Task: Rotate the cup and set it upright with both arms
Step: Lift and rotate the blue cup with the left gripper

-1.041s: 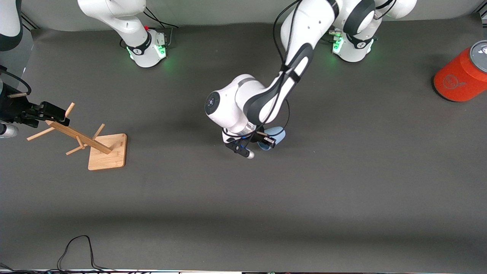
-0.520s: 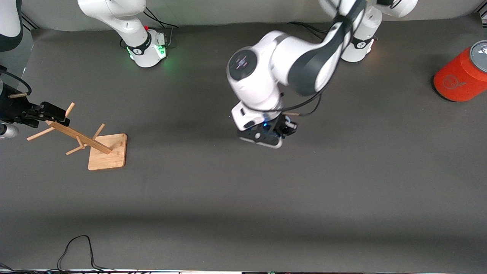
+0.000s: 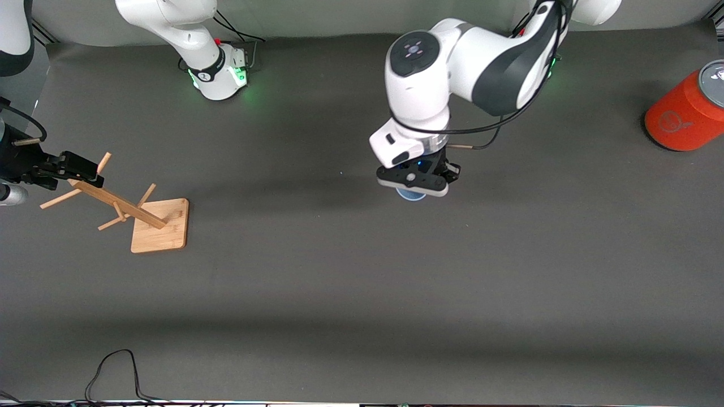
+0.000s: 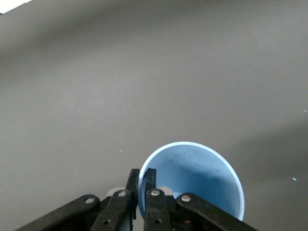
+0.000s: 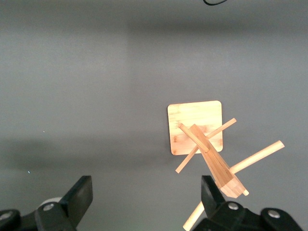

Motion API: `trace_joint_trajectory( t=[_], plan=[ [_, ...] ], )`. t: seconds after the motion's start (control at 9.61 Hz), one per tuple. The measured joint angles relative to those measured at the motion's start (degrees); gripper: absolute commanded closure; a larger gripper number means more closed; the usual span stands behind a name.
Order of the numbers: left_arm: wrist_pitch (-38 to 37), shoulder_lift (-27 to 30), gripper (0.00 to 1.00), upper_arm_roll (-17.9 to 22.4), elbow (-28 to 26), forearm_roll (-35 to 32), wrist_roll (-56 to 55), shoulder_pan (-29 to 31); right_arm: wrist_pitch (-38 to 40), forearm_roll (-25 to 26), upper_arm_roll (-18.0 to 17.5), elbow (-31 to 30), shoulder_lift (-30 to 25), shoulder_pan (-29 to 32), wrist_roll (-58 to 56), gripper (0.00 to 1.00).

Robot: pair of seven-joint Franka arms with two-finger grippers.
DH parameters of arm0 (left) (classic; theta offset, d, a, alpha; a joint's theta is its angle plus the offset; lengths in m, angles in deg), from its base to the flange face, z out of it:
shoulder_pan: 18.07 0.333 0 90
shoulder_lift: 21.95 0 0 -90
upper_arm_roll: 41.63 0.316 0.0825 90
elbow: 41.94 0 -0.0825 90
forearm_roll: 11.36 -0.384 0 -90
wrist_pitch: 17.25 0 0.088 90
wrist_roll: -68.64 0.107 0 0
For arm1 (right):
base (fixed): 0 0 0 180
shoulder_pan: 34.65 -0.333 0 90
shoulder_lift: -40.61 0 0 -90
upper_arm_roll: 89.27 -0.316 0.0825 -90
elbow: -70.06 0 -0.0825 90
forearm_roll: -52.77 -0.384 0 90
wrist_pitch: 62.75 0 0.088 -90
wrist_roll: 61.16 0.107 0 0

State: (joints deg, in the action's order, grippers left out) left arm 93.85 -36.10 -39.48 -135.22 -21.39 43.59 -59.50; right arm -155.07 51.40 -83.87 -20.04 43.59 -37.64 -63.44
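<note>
Seen from the high front camera, a dark grey table (image 3: 362, 282) carries two white robot arms whose bases stand along the top edge. The left arm (image 3: 452, 73) bends down over the middle of the table, and the left gripper (image 3: 416, 183) points straight down onto the cup (image 3: 411, 195), a small pale-blue tumbler of which only a sliver of rim shows under the black gripper body. Toward the right arm's end of the table stands a wooden rack (image 3: 141, 217), a square base with a tall post and slanted pegs. The right arm (image 3: 181, 34) waits, and the right gripper (image 3: 62, 167) hangs over the top of that rack's post. A large orange container (image 3: 687, 113) with a grey top stands upright at the left arm's end of the table, and a black cable (image 3: 113, 373) loops along the edge nearest the camera. From the left wrist camera, the cup (image 4: 192, 180) is seen from above with its open mouth facing the lens, so it looks upright, and the black fingers (image 4: 150, 180) of the left gripper (image 4: 142, 182) pinch its thin wall, one inside the rim and one outside. From the right wrist camera, the right gripper (image 5: 147, 195) has its fingers (image 5: 82, 192) spread wide apart with nothing between them, and the rack (image 5: 197, 134) sits below, its post rising toward one finger.
</note>
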Motion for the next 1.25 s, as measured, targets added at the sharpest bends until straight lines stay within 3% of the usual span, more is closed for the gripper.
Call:
trace_joint_trajectory(
  t=[0.31, 0.52, 0.83, 1.25],
  plan=[
    [13.21, 8.96, 1.00, 0.09, -16.75, 1.12, -0.50, 1.95, 0.00, 0.00, 0.00, -0.02, 0.01, 0.00, 0.00, 0.00],
    [22.84, 9.87, 1.00, 0.10, -23.33, 2.07, -2.37, 2.32, 0.00, 0.00, 0.00, -0.02, 0.01, 0.00, -0.01, 0.00],
    [38.85, 5.12, 1.00, -0.11, -30.66, 2.25, -8.84, 2.16, 0.00, 0.00, -0.02, -0.01, 0.02, -0.03, -0.02, 0.00],
    [50.92, -5.08, 1.00, -0.50, -31.60, 2.05, -15.56, -1.11, 0.01, 0.00, -0.06, -0.01, 0.02, -0.07, -0.03, 0.00]
  ],
)
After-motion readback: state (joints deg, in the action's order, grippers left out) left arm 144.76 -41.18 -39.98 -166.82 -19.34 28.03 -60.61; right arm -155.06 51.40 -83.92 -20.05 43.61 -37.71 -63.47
